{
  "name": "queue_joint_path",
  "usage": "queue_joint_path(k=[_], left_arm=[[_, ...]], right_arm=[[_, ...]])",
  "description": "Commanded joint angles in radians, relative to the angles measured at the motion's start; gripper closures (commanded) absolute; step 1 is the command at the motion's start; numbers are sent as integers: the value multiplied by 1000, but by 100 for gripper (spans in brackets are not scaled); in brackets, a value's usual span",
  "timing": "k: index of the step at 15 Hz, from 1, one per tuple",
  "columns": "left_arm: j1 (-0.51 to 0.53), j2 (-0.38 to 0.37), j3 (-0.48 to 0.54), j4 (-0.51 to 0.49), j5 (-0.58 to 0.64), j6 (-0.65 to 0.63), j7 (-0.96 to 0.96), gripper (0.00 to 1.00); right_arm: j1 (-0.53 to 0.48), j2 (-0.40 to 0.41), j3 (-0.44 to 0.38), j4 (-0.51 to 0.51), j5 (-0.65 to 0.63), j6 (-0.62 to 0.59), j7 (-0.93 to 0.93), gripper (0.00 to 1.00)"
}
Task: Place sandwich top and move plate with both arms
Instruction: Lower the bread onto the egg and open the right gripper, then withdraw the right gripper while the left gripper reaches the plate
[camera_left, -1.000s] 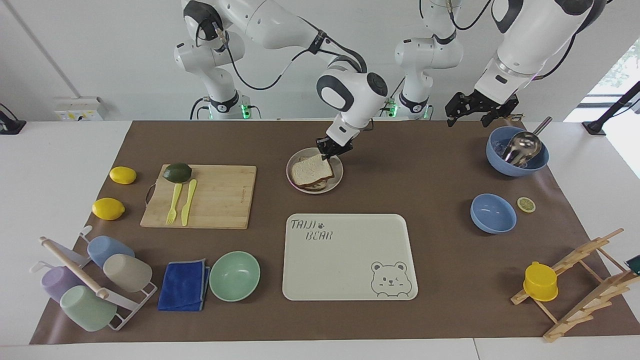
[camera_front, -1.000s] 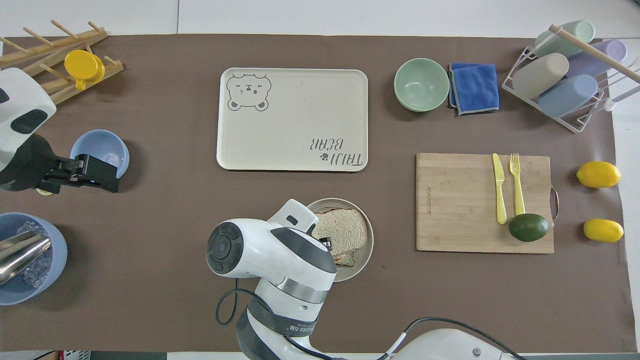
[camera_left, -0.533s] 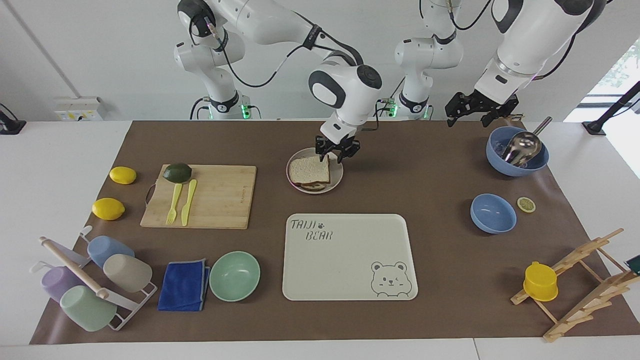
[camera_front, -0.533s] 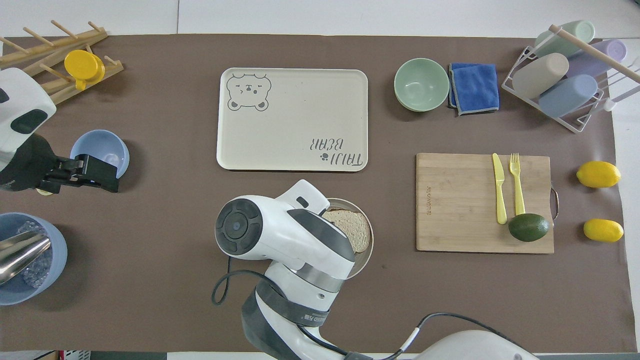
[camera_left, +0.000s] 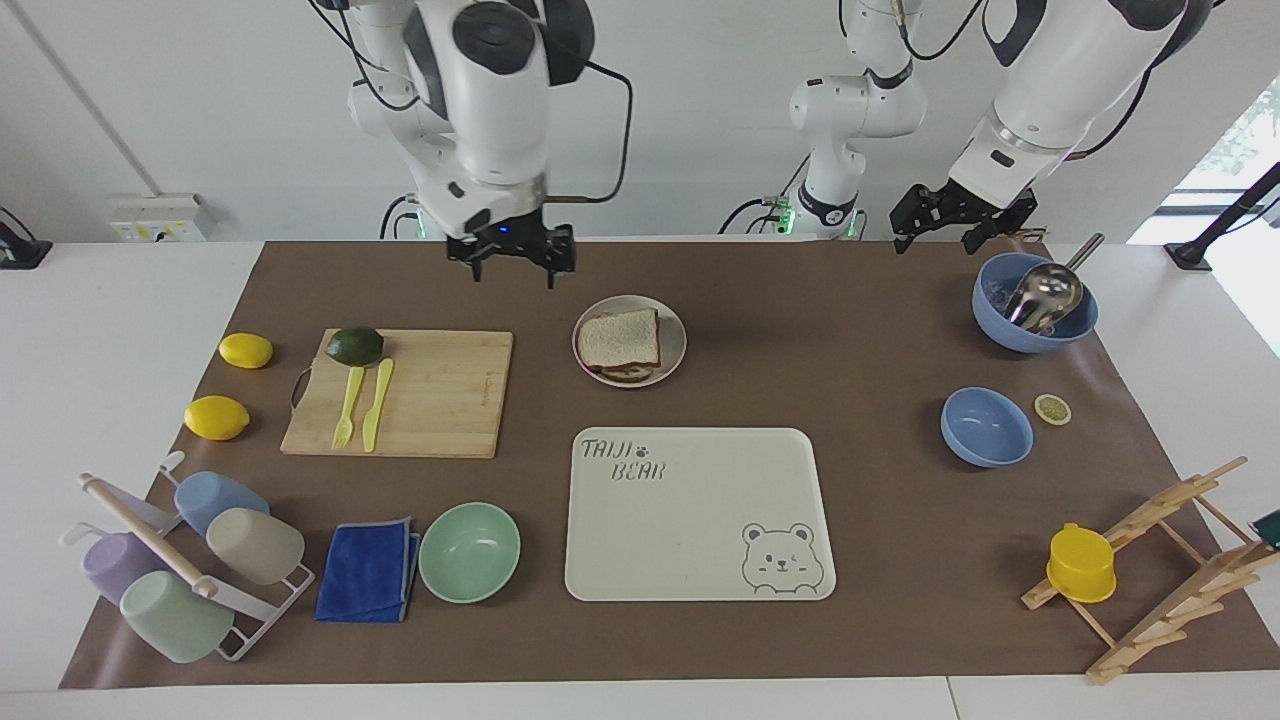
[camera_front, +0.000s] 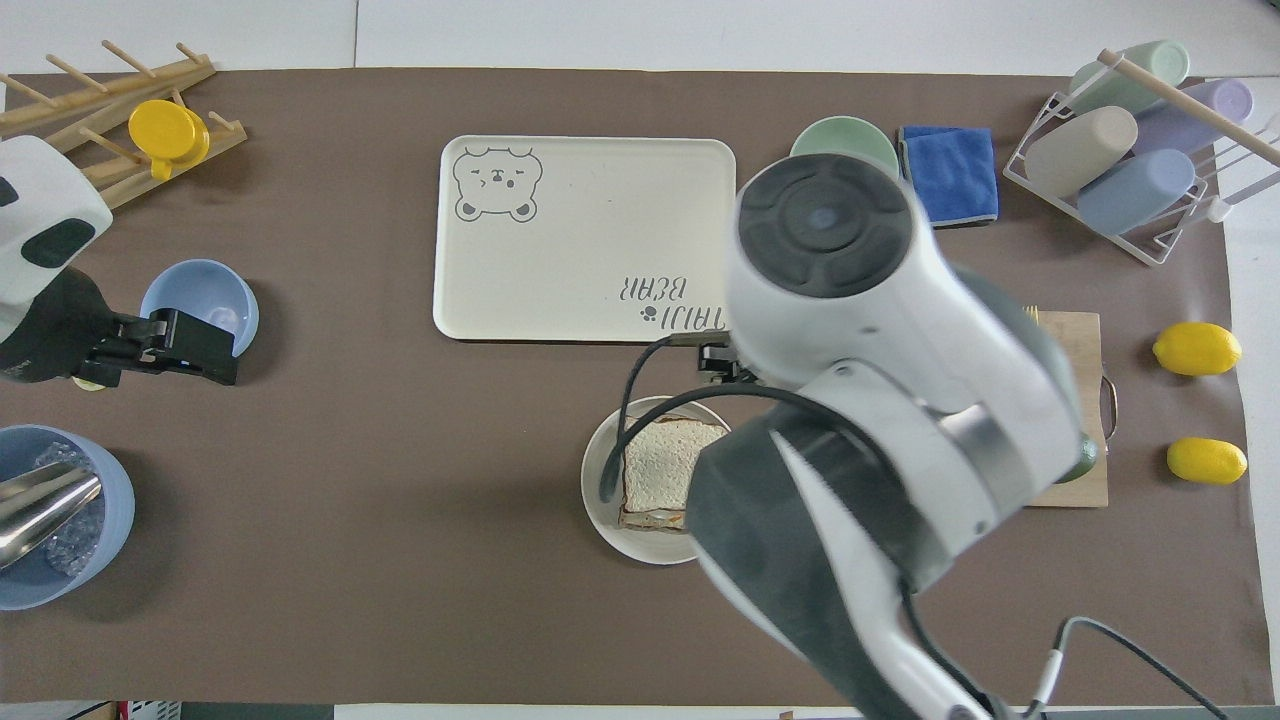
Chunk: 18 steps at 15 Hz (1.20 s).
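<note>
Right pincer (camera_left: 510, 262) hangs in the air with its black fingers spread and nothing between them, raised over the brown mat of the counter (camera_left: 800, 350), clear of the small round cream-beige plate (camera_left: 672, 335) and toward the right arm's end from it. That plate sits on the mat nearer to the robots than the rectangular cream bear tray (camera_left: 700, 520). On the plate lies the sandwich top (camera_left: 620, 338), a light tan bread slice with a brown crust, resting flat on the layers under it; the overhead view shows the same slice (camera_front: 662, 462) partly covered by the right arm's white body. Beside the plate, toward the right arm's end, is the bamboo cutting board (camera_left: 440, 390) carrying a dark green avocado (camera_left: 355, 345).

Left pincer (camera_left: 955, 228) waits in the air toward the left arm's end from the plate, above the mat near the small empty blue bowl; whether its fingers are apart or together I cannot tell.
</note>
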Motion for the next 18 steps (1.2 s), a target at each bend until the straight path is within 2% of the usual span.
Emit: queue_joint_path(k=[1, 3, 5, 7, 9, 12, 15, 18], left_arm=[[-14, -40, -4, -72, 17, 77, -1, 0], [-46, -52, -9, -135, 11, 142, -3, 0], [-97, -32, -10, -184, 5, 208, -33, 0], [-167, -5, -9, -265, -38, 338, -130, 0], [-236, 72, -9, -281, -47, 421, -187, 0], [-292, 170, -9, -310, -96, 559, -213, 0], [-321, 175, -10, -431, -104, 737, -211, 0], [-346, 166, -10, -503, -107, 786, -240, 0]], right_arm=[[-32, -40, -126, -10, 49, -52, -165, 0], [-84, -40, -134, -3, 39, -75, -204, 0], [-95, -35, -147, -3, 19, -76, -208, 0], [-83, -31, -187, -3, 16, -66, -281, 0], [-78, -26, -221, -4, 16, -66, -328, 0], [-78, 2, -223, 28, 8, -81, -332, 0], [-78, -1, -223, 27, 8, -84, -334, 0], [-87, -29, -214, -5, 10, -87, -332, 0]])
